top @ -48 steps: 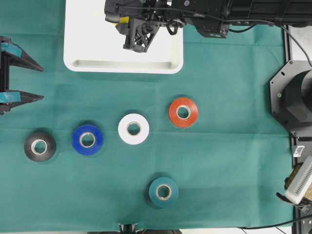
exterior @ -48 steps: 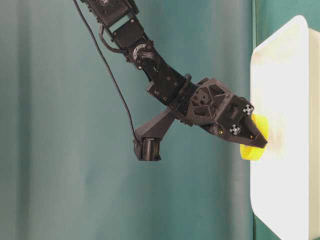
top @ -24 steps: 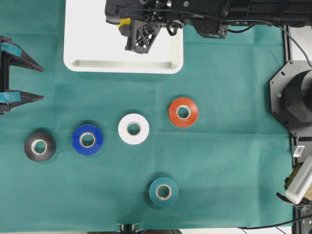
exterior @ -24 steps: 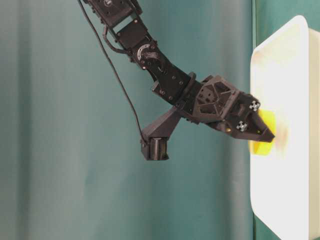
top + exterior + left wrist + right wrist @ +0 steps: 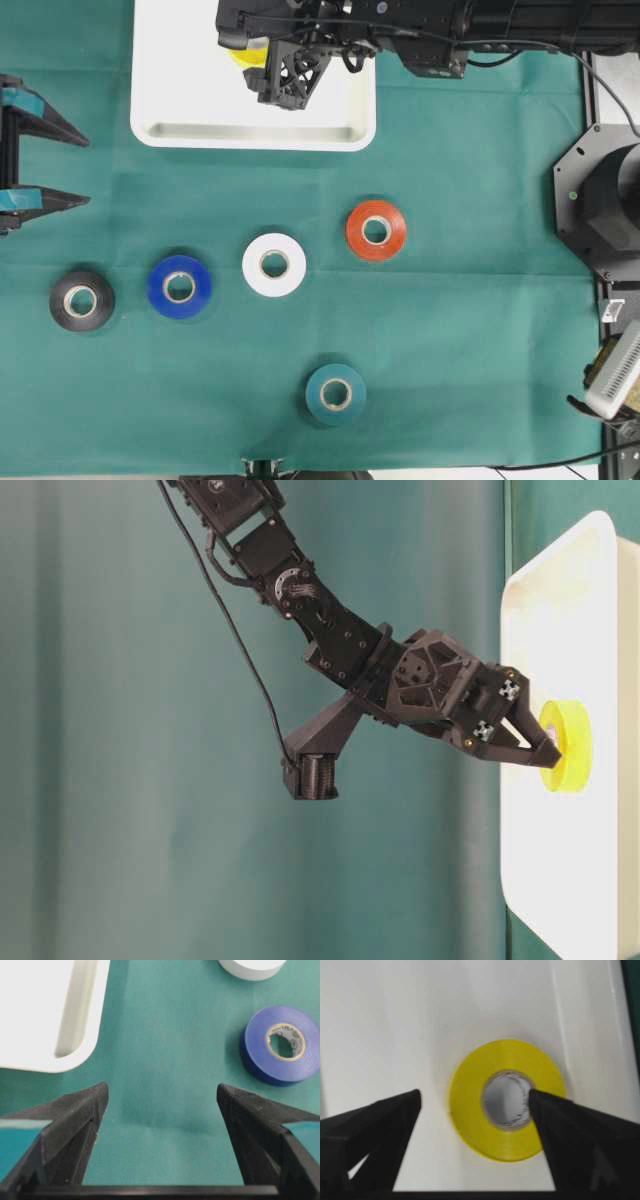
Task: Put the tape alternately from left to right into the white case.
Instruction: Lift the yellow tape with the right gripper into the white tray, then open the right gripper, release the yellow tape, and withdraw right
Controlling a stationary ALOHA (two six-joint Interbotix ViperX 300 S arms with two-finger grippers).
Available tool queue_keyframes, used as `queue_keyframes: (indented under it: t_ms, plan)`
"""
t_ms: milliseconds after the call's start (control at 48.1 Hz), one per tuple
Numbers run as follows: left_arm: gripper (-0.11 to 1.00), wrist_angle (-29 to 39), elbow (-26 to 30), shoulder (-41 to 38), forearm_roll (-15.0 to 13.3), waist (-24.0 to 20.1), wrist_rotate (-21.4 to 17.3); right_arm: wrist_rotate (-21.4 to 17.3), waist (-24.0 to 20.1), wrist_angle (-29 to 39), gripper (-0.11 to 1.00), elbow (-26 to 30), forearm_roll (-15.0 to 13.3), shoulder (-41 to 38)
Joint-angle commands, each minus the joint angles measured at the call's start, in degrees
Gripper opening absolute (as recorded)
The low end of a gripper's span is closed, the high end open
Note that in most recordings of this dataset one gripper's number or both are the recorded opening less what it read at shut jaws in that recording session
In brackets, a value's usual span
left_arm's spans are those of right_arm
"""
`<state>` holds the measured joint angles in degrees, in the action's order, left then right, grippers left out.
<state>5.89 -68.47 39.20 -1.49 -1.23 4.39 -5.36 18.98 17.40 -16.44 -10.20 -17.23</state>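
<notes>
Yellow roll (image 5: 506,1099) lies flat in the white case (image 5: 180,131), directly beneath the right gripper (image 5: 475,1110), whose jaws stand apart and clear of it, so a straight lift away should free it.

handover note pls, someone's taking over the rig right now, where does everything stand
Right tool: open over the white case, the yellow roll lying flat in the case between its fingers, not gripped.
Left tool: open, empty, above the green cloth near the case's corner and the blue roll.
Done: yellow roll in the case.
Left: black, blue, white, red-orange and teal rolls, all flat on the cloth outside the case.
</notes>
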Motion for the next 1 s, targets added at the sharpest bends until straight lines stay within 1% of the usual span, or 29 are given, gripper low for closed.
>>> queue_keyframes:
  t_ms: [0, 166, 416, 977]
  plan:
    - [0.93, -0.26, 0.88, 0.09, -0.09, 0.0, 0.0, -0.09, 0.09, -0.26, 0.75, 0.53, -0.09, 1.14]
    - [0.93, -0.44, 0.88, 0.09, -0.09, -0.09, 0.0, -0.09, -0.62, -0.18, 0.75, 0.53, -0.09, 1.93]
    - [0.93, -0.35, 0.88, 0.09, -0.09, 0.0, 0.0, 0.0, -3.43, -0.26, 0.75, -0.53, -0.09, 5.27]
    - [0.93, -0.44, 0.88, 0.09, -0.09, 0.0, 0.0, 0.0, -14.24, -0.44, 0.75, -7.91, -0.09, 13.89]
